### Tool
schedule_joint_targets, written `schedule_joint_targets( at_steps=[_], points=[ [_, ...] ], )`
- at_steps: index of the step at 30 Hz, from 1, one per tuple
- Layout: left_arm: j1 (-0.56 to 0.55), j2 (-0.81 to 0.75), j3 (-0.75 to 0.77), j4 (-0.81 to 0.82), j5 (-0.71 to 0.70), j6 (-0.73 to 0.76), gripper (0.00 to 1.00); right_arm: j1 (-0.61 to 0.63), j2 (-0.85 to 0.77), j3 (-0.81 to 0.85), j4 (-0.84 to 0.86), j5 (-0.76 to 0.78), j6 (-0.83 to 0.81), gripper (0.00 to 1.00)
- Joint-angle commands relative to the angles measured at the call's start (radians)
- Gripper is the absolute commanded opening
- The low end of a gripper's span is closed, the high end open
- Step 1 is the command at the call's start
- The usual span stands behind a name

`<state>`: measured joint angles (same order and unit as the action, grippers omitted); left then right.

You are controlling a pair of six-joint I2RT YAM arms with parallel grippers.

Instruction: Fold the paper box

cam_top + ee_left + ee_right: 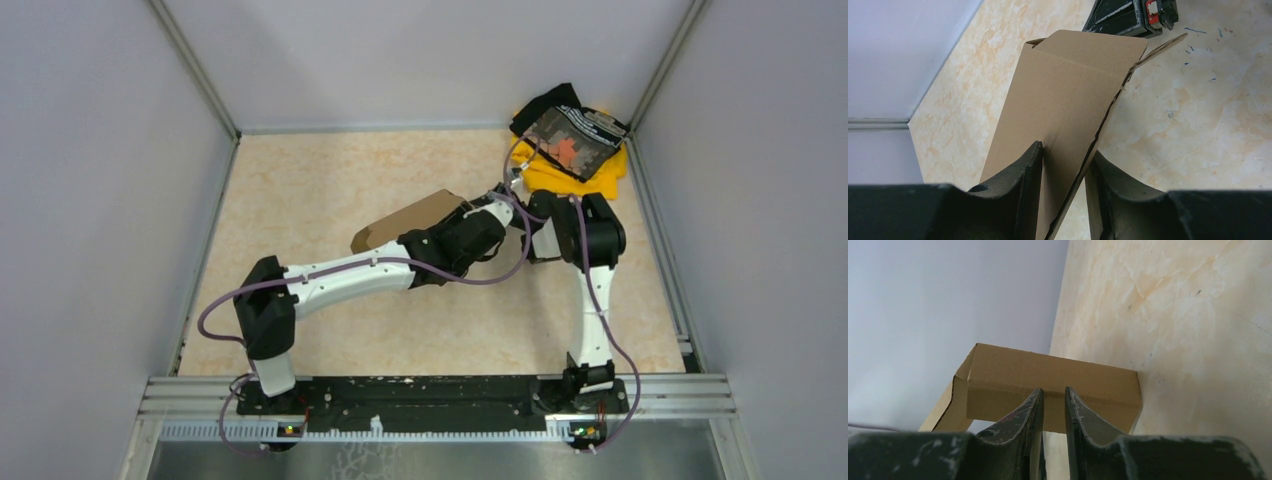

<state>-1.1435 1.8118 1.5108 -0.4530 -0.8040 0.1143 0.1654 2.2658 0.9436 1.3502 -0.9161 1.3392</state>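
Top external view: the paper box point(408, 222) sits at centre frame, apparently held clear of the table point(340, 330) and partly hidden by the left arm. In the left wrist view I see the left gripper point(1065, 172) clenched on a broad panel of the box, one finger on each face. In the right wrist view the right gripper point(1053, 407) is nearly closed, with its fingertips against the box's side face. I judge the left gripper's hold steadies the box so a panel can be creased. A cloth pile point(570, 150) lies upper right, apart from the work.
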Motion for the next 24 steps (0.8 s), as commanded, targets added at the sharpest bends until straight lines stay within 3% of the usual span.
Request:
schedule_joint_targets(
  at_steps=[1,6,24],
  points=[
    [0.004,-0.021,0.028,-0.006,0.063,-0.032,0.1,0.016,0.005,0.014,0.092,-0.024,-0.005,0.22],
    [0.005,-0.016,0.02,-0.005,0.081,-0.039,0.1,0.017,0.027,0.041,0.139,-0.045,0.006,0.23],
    [0.018,-0.009,0.02,0.0,0.144,-0.028,0.1,0.058,0.068,0.023,0.318,-0.021,-0.103,0.45]
  ],
)
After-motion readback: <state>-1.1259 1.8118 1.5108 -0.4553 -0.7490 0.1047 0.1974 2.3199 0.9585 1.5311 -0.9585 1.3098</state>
